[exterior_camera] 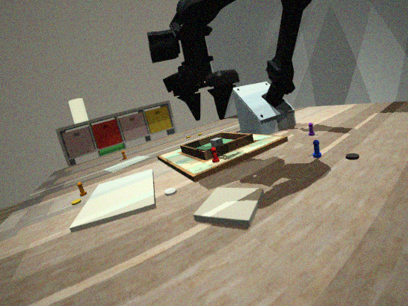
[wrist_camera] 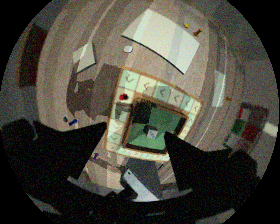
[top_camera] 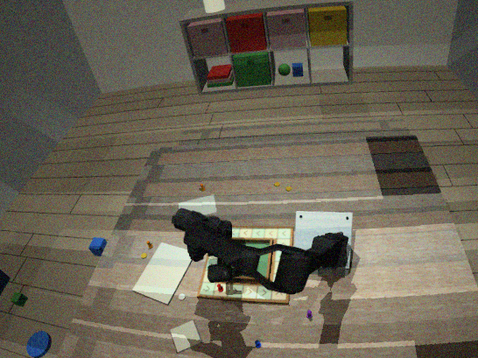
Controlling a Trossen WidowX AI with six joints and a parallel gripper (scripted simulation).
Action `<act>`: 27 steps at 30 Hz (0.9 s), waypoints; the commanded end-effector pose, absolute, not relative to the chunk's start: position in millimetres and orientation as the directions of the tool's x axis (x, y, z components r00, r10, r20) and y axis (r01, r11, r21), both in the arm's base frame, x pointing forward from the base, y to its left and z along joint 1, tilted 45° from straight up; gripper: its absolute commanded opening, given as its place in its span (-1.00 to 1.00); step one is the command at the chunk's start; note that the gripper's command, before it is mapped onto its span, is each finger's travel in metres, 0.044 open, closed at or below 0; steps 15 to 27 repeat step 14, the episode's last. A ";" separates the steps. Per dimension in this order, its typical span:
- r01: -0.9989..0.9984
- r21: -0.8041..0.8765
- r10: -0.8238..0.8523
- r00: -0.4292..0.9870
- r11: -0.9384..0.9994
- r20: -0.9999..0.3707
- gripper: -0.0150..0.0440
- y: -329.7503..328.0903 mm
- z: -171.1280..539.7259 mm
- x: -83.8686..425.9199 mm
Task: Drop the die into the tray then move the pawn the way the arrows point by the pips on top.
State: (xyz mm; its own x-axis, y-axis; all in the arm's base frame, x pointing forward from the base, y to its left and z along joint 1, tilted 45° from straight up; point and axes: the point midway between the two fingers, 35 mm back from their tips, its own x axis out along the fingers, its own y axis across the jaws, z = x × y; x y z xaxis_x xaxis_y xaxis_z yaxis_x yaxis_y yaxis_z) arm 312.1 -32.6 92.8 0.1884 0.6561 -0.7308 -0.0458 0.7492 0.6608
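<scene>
The board (top_camera: pixel 286 259) (exterior_camera: pixel 263 140) (wrist_camera: pixel 162 91) carries a ring of arrow squares around the tray (exterior_camera: pixel 194 153). The grey-white die (exterior_camera: pixel 217 141) (wrist_camera: pixel 151 133) lies inside the tray on its green floor; its top pips are too blurred to read. It is hidden behind the arm in the top view. The red pawn (top_camera: pixel 220 288) (exterior_camera: pixel 214 155) (wrist_camera: pixel 123 97) stands upright on the near row, one square from the near left corner. My gripper (exterior_camera: pixel 209 119) (wrist_camera: pixel 136 130) is open and empty, above the board and clear of the pawn and die.
A sloped pale box (top_camera: pixel 324 226) (exterior_camera: pixel 254 102) stands right of the board. A large white slab (top_camera: pixel 163 272) (exterior_camera: pixel 119 199) lies left, a small slab (top_camera: pixel 186 336) (exterior_camera: pixel 229 206) in front. Blue (top_camera: pixel 257 344) (exterior_camera: pixel 317 149) and purple (top_camera: pixel 309 313) (exterior_camera: pixel 311 129) pawns stand near right.
</scene>
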 end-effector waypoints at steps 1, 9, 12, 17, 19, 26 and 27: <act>0.023 0.657 0.644 0.175 0.753 -0.745 1.00 -69.9 80.4 254.0; 0.067 0.674 0.656 0.179 0.736 -0.733 1.00 -87.5 75.5 205.1; 0.067 0.674 0.656 0.179 0.736 -0.733 1.00 -87.5 75.5 205.1; 0.067 0.674 0.656 0.179 0.736 -0.733 1.00 -87.5 75.5 205.1; 0.067 0.674 0.656 0.179 0.736 -0.733 1.00 -87.5 75.5 205.1; 0.067 0.674 0.656 0.179 0.736 -0.733 1.00 -87.5 75.5 205.1; 0.067 0.674 0.656 0.179 0.736 -0.733 1.00 -87.5 75.5 205.1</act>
